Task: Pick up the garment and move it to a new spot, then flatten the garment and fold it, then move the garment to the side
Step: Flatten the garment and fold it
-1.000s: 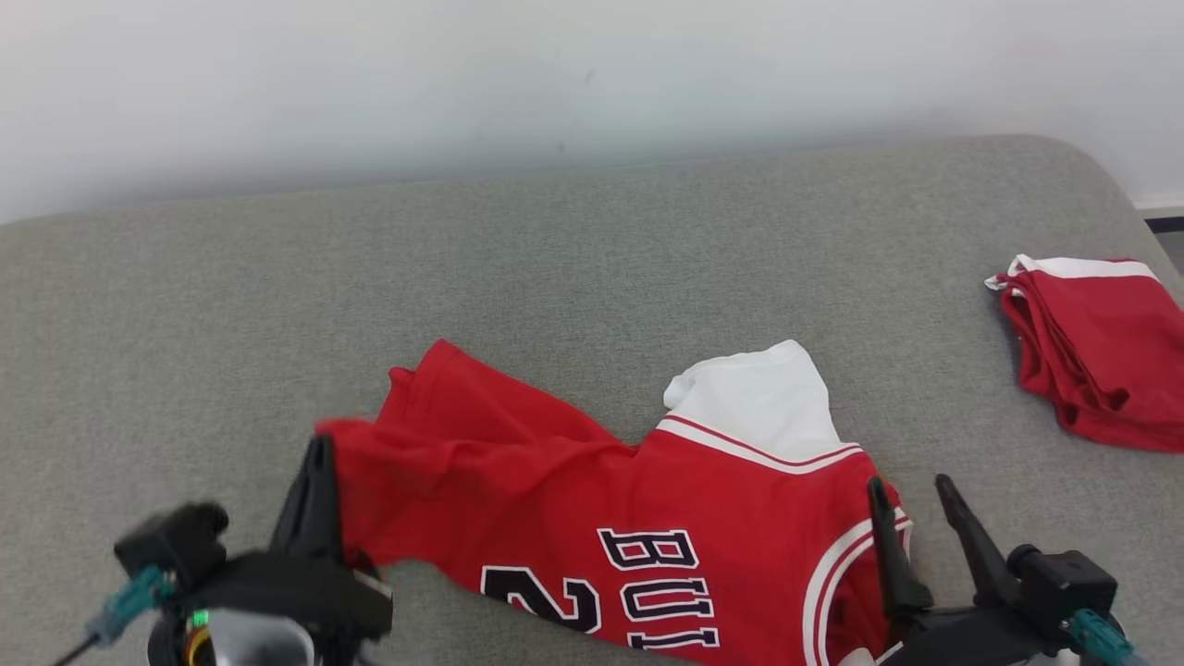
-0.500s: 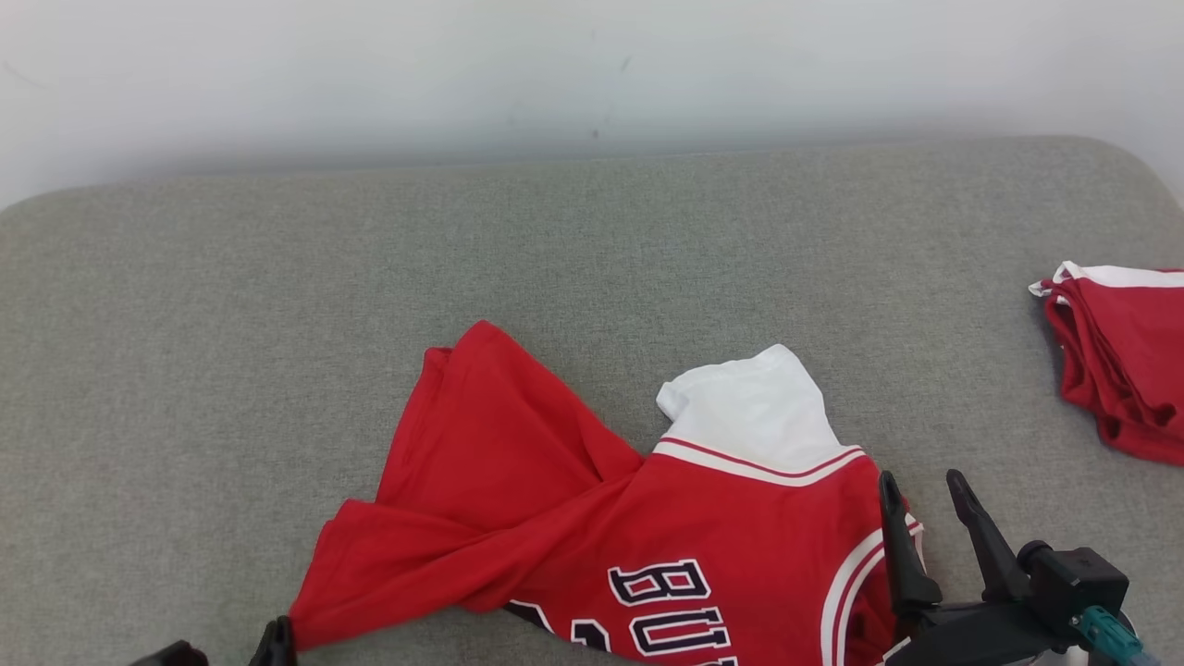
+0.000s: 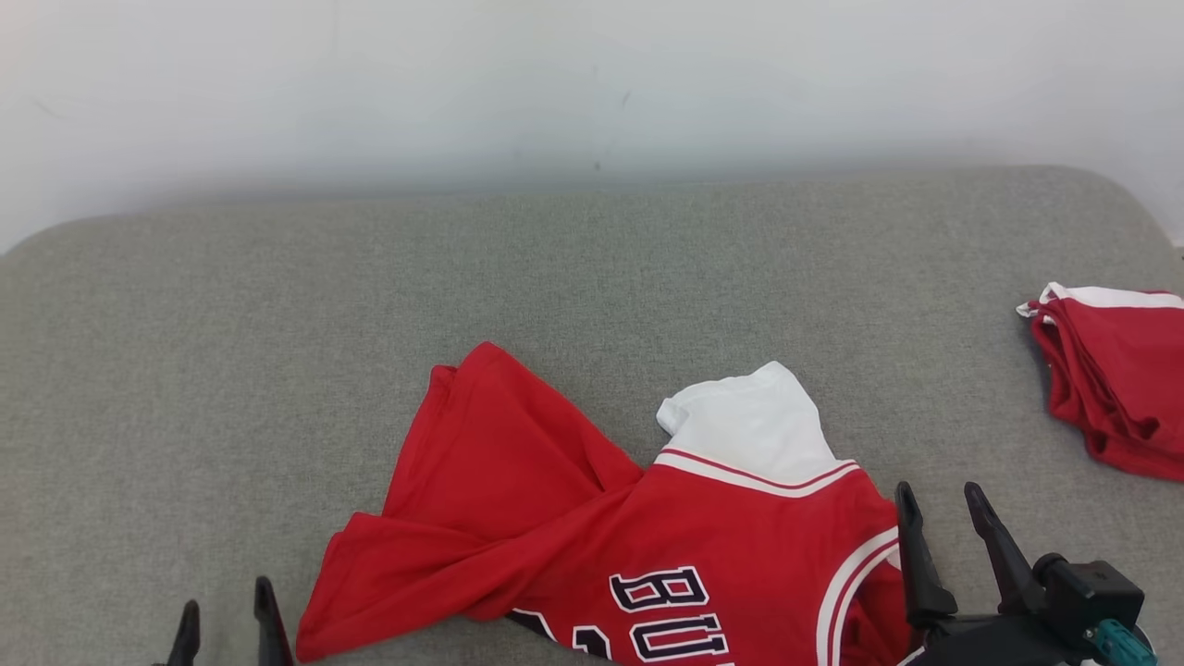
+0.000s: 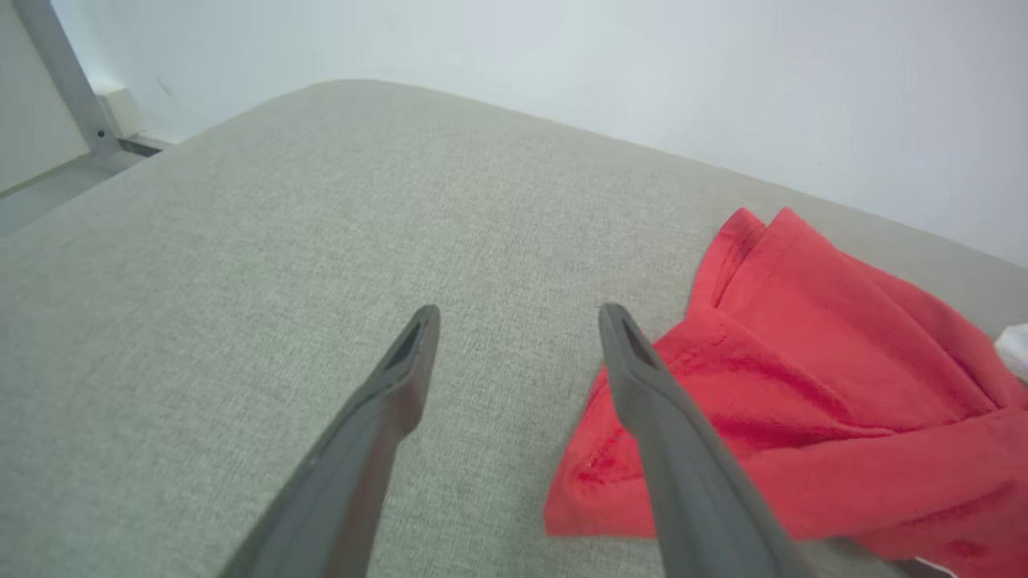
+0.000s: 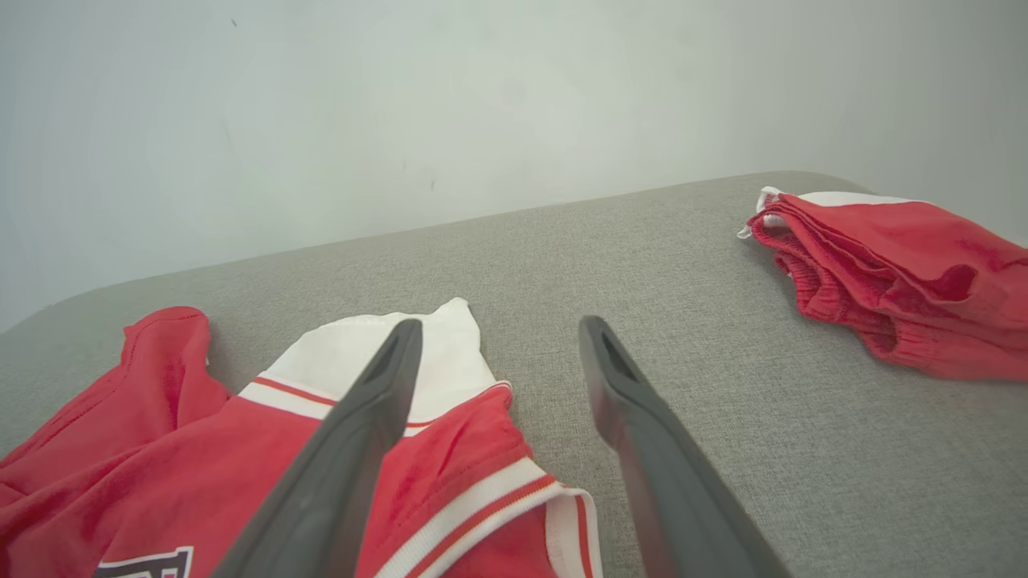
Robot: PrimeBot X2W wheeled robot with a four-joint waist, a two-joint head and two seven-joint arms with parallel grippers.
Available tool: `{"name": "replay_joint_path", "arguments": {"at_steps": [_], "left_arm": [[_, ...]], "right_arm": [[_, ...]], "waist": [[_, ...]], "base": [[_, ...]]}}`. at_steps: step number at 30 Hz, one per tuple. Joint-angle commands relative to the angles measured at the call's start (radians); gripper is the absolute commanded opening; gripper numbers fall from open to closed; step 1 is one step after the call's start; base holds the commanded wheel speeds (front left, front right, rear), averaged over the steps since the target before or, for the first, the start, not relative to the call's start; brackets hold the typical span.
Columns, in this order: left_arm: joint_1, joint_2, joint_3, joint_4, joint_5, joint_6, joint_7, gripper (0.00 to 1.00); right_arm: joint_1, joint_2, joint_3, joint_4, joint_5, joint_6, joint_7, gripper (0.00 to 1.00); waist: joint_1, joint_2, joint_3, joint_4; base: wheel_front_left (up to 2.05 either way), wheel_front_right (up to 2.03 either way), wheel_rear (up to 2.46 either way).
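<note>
Red jersey lies crumpled, not flat, near centre of the grey upholstered cushion. Its near edge runs out of the head view. White sleeve points far, with red-and-white trim below it. Black lettering is partly visible at the near edge. A red flap is bunched out toward far left.

Left gripper has its fingers spread apart and empty, low over bare cushion just left of the jersey's near-left corner. In the left wrist view its right finger crosses the hem edge; contact is unclear.

Right gripper also has its fingers apart, holding nothing. It sits at the jersey's right side by the striped armhole trim, left finger over fabric, right finger over bare cushion.

Folded red garment with a white band sits at the far right edge, well apart from the jersey. Pale wall stands behind.
</note>
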Motion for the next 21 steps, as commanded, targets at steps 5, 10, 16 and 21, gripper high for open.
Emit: {"name": "replay_joint_path", "arguments": {"at_steps": [5, 10, 16, 21], "left_arm": [[0.009, -0.021, -0.02, -0.067, 0.128, -0.052, -0.057, 1.0], [0.057, -0.082, 0.0, -0.163, 0.27, -0.11, -0.056, 1.0], [0.1, -0.12, 0.002, -0.143, 0.357, -0.144, -0.057, 1.0], [0.114, -0.134, 0.031, -0.109, 0.383, -0.154, -0.057, 1.0]], "right_arm": [[0.021, 0.007, -0.005, 0.014, 0.001, -0.002, -0.029, 1.0], [0.036, 0.014, 0.007, 0.044, 0.0, -0.002, -0.071, 1.0], [0.051, 0.021, 0.03, 0.081, -0.01, -0.002, -0.106, 1.0], [0.064, 0.023, 0.041, 0.108, -0.016, -0.002, -0.122, 1.0]], "waist": [[0.0, 0.0, -0.034, 0.012], [0.0, 0.0, -0.072, 0.022], [0.0, 0.0, -0.107, 0.027], [0.0, 0.0, -0.132, 0.031]], "base": [[0.0, 0.0, 0.0], [0.0, 0.0, 0.0], [0.0, 0.0, 0.0], [0.0, 0.0, 0.0]]}}
